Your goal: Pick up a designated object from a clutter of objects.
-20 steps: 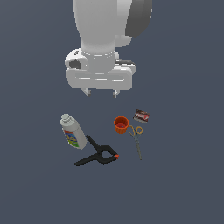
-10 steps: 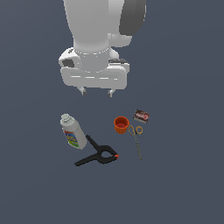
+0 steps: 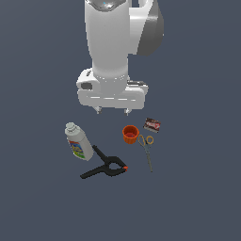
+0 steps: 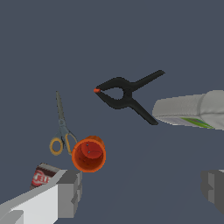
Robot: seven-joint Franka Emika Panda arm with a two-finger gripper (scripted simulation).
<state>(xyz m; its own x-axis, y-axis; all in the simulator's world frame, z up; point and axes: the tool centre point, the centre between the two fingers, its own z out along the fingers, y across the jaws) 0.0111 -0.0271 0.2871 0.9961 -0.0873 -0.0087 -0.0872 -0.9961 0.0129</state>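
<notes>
The scissors (image 3: 146,149) lie flat on the grey floor, yellow-orange loop handles beside the orange cup (image 3: 130,134), thin grey blades pointing away from it. In the wrist view the scissors (image 4: 61,129) lie next to the cup (image 4: 89,154). My gripper (image 3: 112,111) hangs above the clutter, open and empty, its two fingertips well apart; in the wrist view the fingers (image 4: 70,192) frame the gripper's gap (image 4: 142,189). The scissors sit toward the exterior view's right of the gripper and lower in that view.
A white bottle with a colourful label (image 3: 78,141) lies at the exterior view's left. A black spring clamp with orange tips (image 3: 105,165) lies below it. A small dark red-and-white box (image 3: 152,125) sits beside the cup, also in the wrist view (image 4: 43,176).
The arm has shifted toward the exterior view's right and lowered slightly; the gripper stays open. The objects on the floor have not moved.
</notes>
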